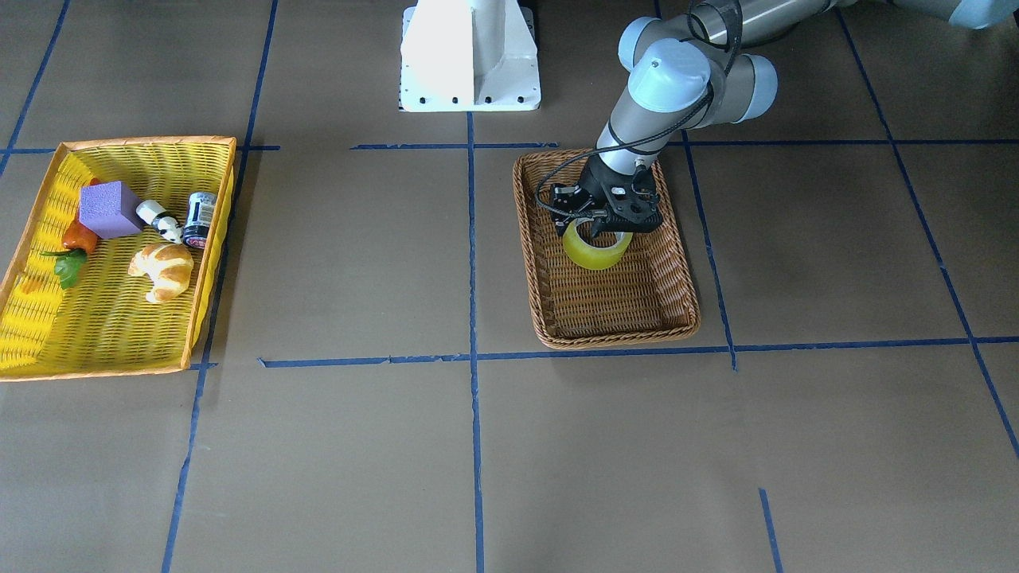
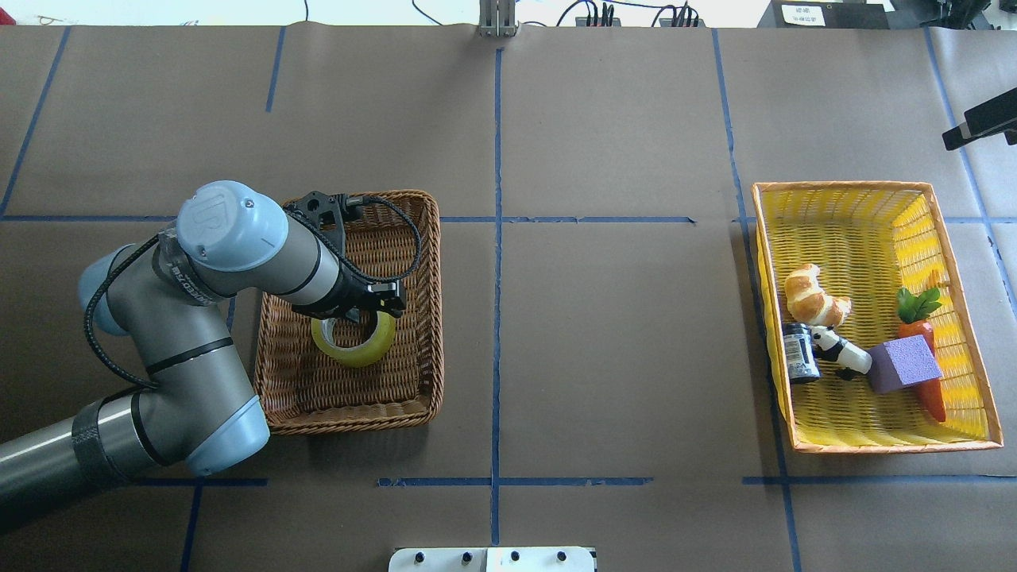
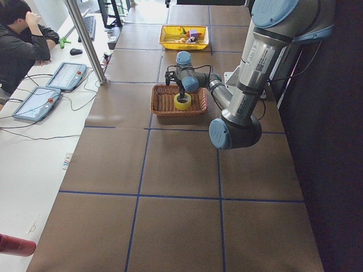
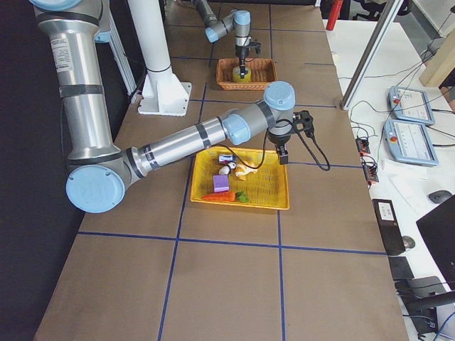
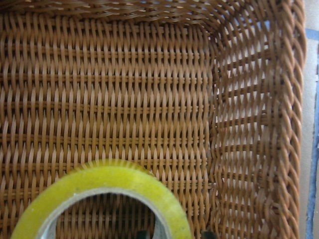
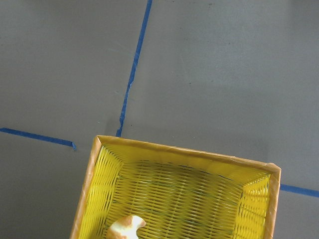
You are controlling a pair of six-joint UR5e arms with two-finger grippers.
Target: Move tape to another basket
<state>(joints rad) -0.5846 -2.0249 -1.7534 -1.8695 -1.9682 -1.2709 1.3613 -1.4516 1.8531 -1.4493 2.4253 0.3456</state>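
The yellow-green tape roll (image 1: 597,253) is inside the brown wicker basket (image 1: 621,338), near its middle, also in the overhead view (image 2: 359,349). My left gripper (image 1: 605,227) reaches down onto it with one finger inside the roll and one outside, opening to let go of the roll's wall. In the left wrist view the tape (image 5: 114,179) fills the bottom edge over the wicker floor (image 5: 124,99). My right gripper (image 4: 284,155) hovers above the yellow basket's (image 4: 242,202) far edge. I cannot tell whether it is open or shut.
The yellow basket (image 2: 842,187) with an orange rim holds a croissant (image 2: 814,295), a dark jar (image 2: 800,353), a panda figure (image 2: 838,349), a purple block (image 2: 903,364) and a carrot (image 2: 926,361). The white robot base (image 1: 470,56) stands between the baskets.
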